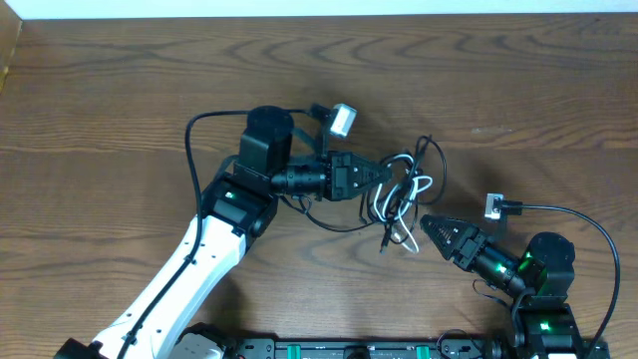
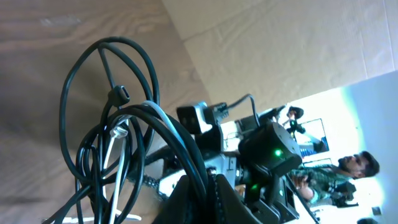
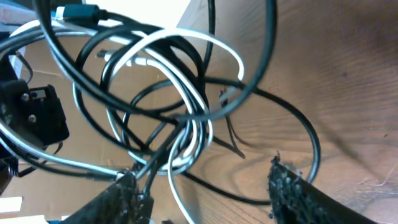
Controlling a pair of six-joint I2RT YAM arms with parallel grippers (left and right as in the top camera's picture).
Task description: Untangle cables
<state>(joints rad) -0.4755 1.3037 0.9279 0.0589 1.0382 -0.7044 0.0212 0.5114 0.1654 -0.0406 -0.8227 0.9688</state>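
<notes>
1. Tabletop (image 1: 120, 90): wood-grained, lying beneath the cables (image 1: 407, 194).
2. Left hand (image 1: 391, 174): at the cables' left edge, clamped on black strands.
3. Right hand (image 1: 431, 225): just beside the cables' lower right, fingers apart.
4. The cables: black and white loops tangled between both hands.

The cables (image 1: 404, 189) sit bunched at the centre of the overhead frame, in the air above the table (image 1: 120, 90). My left gripper (image 1: 391, 173) meets the bunch from its left. My right gripper (image 1: 425, 222) lies just below and right of it.
</notes>
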